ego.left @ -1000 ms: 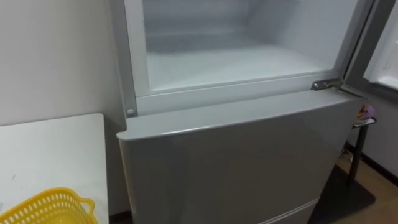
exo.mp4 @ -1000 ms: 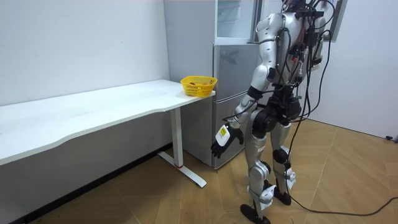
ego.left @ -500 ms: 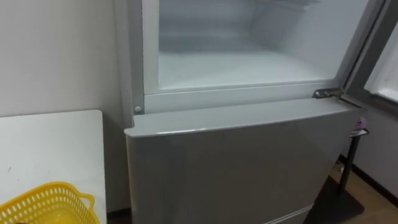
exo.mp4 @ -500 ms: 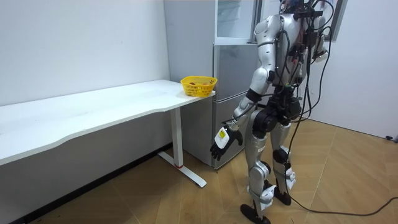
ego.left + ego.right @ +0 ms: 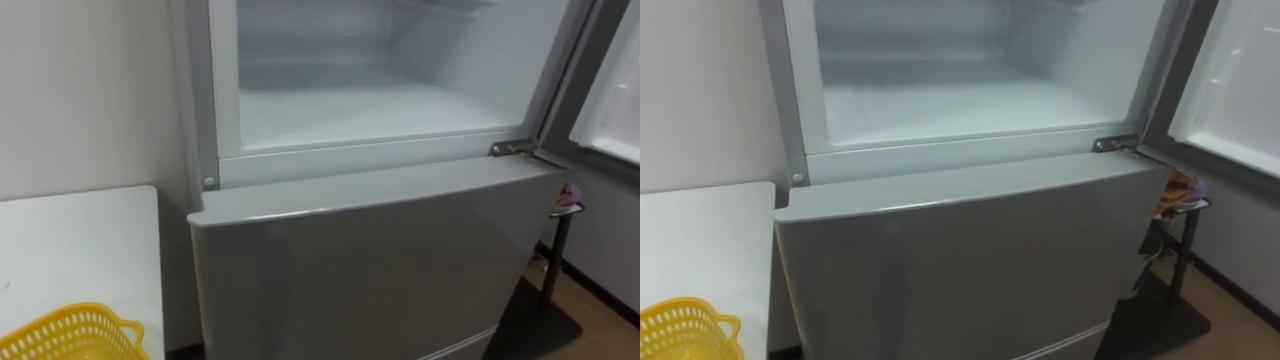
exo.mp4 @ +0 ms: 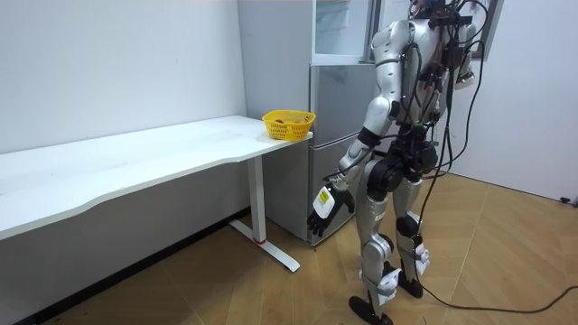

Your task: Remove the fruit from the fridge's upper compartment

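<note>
Door [image 5: 1230,80] stands wide so the upper fridge [image 5: 370,100] shows a bare shelf. The yellow basket [image 5: 65,335] sits at the table's [image 5: 80,250] fridge-side corner, likely as the drop-off. The left hand [image 6: 323,202] hangs idle, fingers apart.

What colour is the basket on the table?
Yellow. The basket shows best in the room view.

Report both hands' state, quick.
Left hand: open, hanging at its side, holding nothing.
Right hand: raised by the fridge door; state cannot be told.
</note>
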Robot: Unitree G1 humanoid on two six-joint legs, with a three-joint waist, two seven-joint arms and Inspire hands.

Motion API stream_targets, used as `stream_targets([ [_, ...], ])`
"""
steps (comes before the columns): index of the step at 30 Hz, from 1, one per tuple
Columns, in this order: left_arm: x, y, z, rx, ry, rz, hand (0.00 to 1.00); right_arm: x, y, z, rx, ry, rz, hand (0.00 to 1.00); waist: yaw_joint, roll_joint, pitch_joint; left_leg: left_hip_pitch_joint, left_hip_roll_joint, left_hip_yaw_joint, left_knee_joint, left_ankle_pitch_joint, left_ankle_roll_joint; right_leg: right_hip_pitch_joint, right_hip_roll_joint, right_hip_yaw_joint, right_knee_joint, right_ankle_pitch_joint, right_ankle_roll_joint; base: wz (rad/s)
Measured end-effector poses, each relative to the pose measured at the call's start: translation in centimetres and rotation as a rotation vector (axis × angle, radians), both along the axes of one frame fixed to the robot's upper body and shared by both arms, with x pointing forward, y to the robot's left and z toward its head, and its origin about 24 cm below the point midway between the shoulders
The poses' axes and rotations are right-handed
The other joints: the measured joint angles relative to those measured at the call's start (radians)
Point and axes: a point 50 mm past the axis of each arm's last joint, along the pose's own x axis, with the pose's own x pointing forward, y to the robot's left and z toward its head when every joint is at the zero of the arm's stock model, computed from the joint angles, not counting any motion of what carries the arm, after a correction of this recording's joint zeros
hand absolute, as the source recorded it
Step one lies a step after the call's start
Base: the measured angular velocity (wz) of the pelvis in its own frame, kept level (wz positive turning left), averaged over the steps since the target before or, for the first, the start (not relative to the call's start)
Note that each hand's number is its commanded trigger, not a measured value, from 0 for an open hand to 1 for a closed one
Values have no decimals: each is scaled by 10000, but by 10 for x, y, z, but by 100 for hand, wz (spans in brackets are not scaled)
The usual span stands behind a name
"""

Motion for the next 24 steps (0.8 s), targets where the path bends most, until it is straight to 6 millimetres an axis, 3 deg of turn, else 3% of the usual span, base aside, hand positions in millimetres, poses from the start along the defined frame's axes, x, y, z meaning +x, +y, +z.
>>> stream_targets([
  [5,-5,1,0,-89,-9,331,0,10,6,18,-687,995,111,0,-86,9,0,-140,-3,17,-1,6,0,-216,-3,14,229,-48,-27,-2],
  [10,-5,-2,-2,-104,-90,324,0,29,26,43,-1357,2288,570,0,-186,201,67,7,-3,298,-96,37,-2,-350,3,264,574,-152,-58,-18],
  [16,-6,-4,-5,-157,-23,577,0,42,47,56,-3700,4869,1117,0,-238,342,159,-47,-16,608,-72,50,-2,-821,20,581,1116,-260,-30,-18],
  [24,-1,-13,-8,-2,-303,202,0,53,71,59,-4393,5312,1642,0,-135,350,158,41,-13,590,-32,154,-128,-1189,30,597,1865,-534,-172,-7],
])
